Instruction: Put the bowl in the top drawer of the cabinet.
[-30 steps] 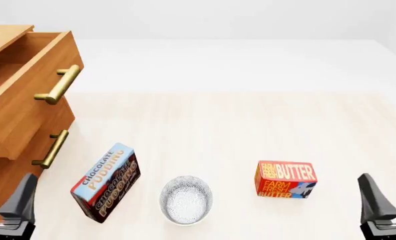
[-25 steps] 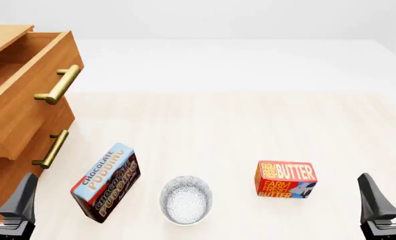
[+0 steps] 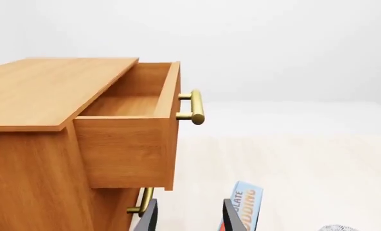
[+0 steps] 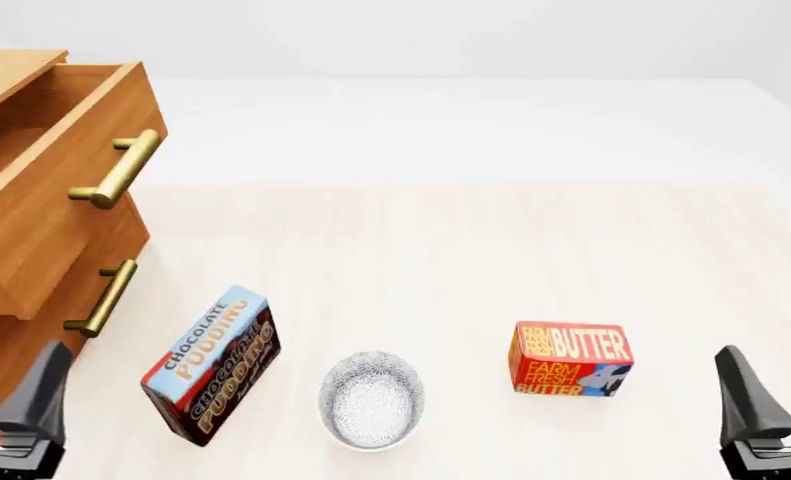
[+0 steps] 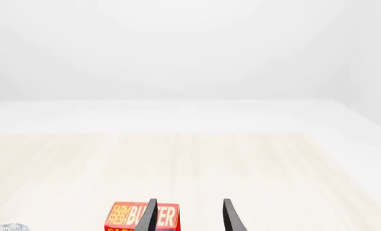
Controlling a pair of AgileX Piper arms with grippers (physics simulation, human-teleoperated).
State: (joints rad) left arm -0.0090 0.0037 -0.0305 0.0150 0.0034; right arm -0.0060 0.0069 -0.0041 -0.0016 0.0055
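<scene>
Pale wood-grain table [image 4: 449, 250], white beyond the far edge. Along the near side: chocolate pudding box [image 4: 211, 365], speckled bowl [image 4: 372, 400], butter box [image 4: 570, 359], all apart. At far left, the orange-brown cabinet [image 4: 8, 340].

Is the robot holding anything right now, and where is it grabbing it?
Nothing. The left end effector and right end effector are open and empty; the bowl sits untouched on the table.
</scene>
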